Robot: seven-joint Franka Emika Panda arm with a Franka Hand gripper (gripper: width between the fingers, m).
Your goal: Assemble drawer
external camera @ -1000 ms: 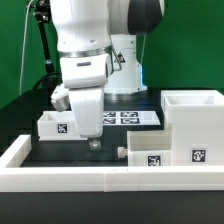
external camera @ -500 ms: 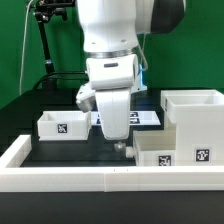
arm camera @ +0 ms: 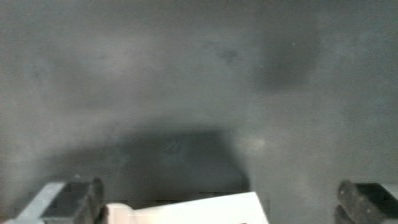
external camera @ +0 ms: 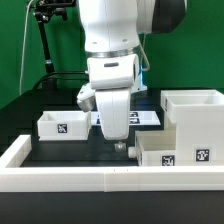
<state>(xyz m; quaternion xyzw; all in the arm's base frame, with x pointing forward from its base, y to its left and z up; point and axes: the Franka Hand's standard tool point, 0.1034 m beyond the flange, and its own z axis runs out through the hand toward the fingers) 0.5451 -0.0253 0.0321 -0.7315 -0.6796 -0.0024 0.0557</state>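
1. The step in hand looks like pushing a drawer shut. The tool of the white robot arm hangs low over the worktop, just beside the near corner of a small shallow white plastic drawer with a square black-and-white tag.
2. In the wrist view the tool's fingers stand well apart. A white corner of that drawer shows between them, close to one finger. Nothing is clamped.
3. This drawer sticks out of the left side of the large cube-like hollow white plastic shell, on the exterior view's right.
4. A second small white tagged drawer rests well apart, on the exterior view's left.
5. I judge the next move calls for pushing the drawer further right into the shell.
6. The worktop is dark and matt, edged in front by a long low white border wall. The marker board lies flat behind the tool.
7. Beyond are a green backdrop and a black stand.
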